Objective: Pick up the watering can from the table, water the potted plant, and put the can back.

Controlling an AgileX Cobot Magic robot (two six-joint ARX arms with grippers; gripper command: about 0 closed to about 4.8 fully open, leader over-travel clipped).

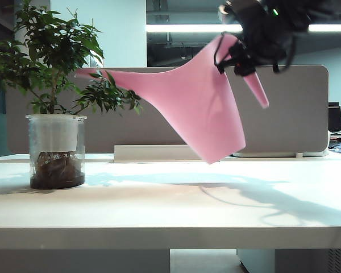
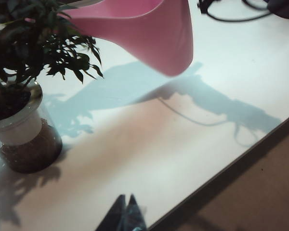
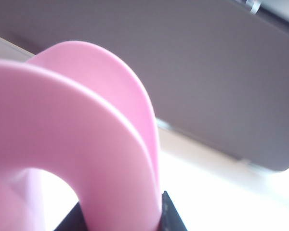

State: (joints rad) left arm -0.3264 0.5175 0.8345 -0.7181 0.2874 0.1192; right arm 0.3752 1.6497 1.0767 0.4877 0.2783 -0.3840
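Pink smooth plastic watering can (image 1: 196,116), tapered body, long thin spout, arched handle: held clear of the table, tipped over, with the spout reaching away from the right claw (image 1: 238,60) into the foliage. Right claw: clamped on the arched handle near its pointed end, high at the right of the exterior view; in the right wrist view the dark fingertips (image 3: 168,216) are seen pinching the pink band.

Small bushy potted plant (image 1: 54,108), dark green leaves, clear glass jar with white inner pot, roots and dark soil: standing on the table well to the spout side of the right claw, near the left claw.

Left claw (image 2: 126,215): idle, high over the front of the white table (image 1: 176,210), tips pressed together, nothing held.

Status: pick-up judged done; pouring judged under way, though no water can be made out. Outstanding: can to be levelled, set back on the table and released.
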